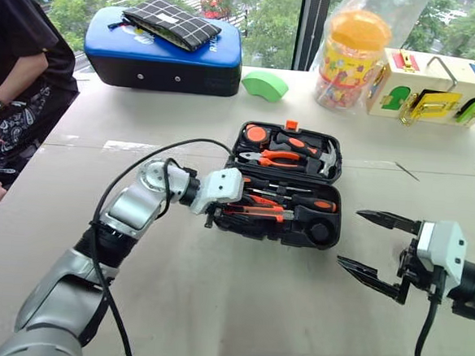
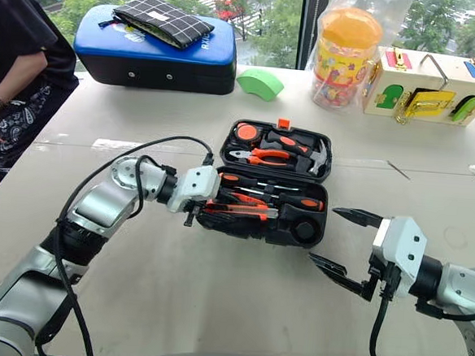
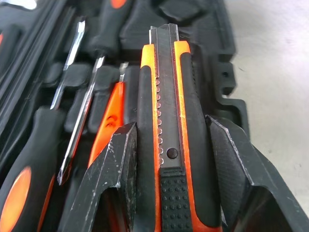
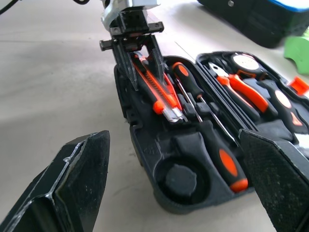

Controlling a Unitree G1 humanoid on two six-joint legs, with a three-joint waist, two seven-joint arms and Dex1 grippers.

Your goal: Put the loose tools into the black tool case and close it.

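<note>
The black tool case (image 1: 335,234) lies open on the table, its lid half holding pliers, a hammer and a tape measure. Orange-and-black screwdrivers (image 1: 302,203) lie in the near half, and a round recess at its corner is empty. My left gripper (image 3: 174,130) is shut on an orange-and-black flat tool (image 3: 166,116) by its handle end, at the case's left edge. The tool's tip (image 4: 171,113) reaches low into the near half beside the screwdrivers; whether it rests there I cannot tell. My right gripper (image 1: 349,237) stands open just right of the case, holding nothing.
At the back stand a blue-topped padded case (image 1: 160,58) with a checked pouch (image 1: 171,23) on it, a green block (image 1: 264,84), an orange-lidded jar (image 1: 353,60) and a wooden latch box (image 1: 435,90). A person (image 1: 15,89) sits at the table's left edge.
</note>
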